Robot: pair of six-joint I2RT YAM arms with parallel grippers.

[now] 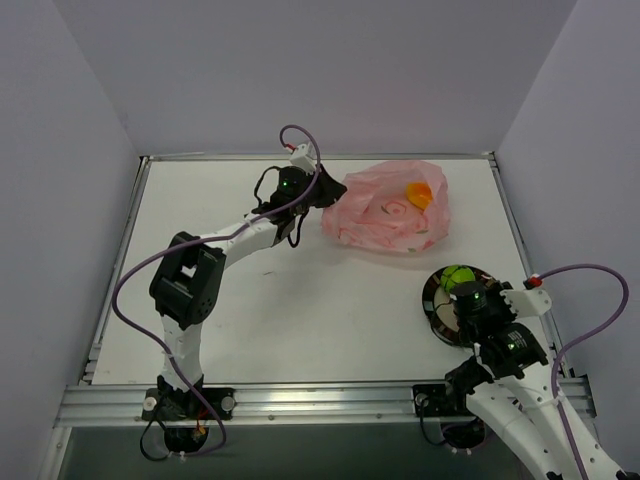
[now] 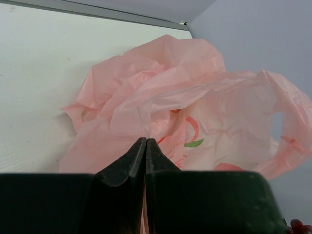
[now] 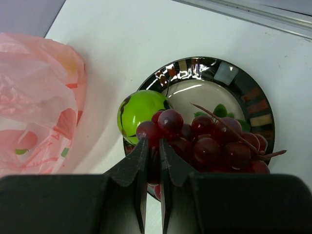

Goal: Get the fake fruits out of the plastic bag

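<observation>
The fake fruits [image 1: 456,276] are split in the top view. The orange fruit [image 1: 418,195] shows through the plastic bag [image 1: 385,215], which lies by the far edge of the table [image 1: 300,320], toward the far right corner. The green fruit [image 1: 455,277] sits on the plate [image 1: 431,300] by the right edge, toward the near right corner. By my count, 1 of 3 is not yet out. My left gripper [image 1: 322,190] is at the bag's left side, and my right gripper [image 1: 465,300] hovers over the plate.

Left wrist: the jaws are pressed together with a sliver of pink film between them, so I read them as pinching the bag. I'd keep that pinch firm and lift gently, so the mouth opens rather than the thin film tearing.

Right wrist: the fingers [image 3: 132,168] stand a thin slit apart with dark red in the gap. I cannot tell whether they grip the grape bunch [image 3: 214,146] or only hang over it. The green fruit leans on the plate's rim on the bag side and could roll off if nudged. A thin stem sticks out across the bunch. I'd rise straight off the plate before crossing to the bag.
</observation>
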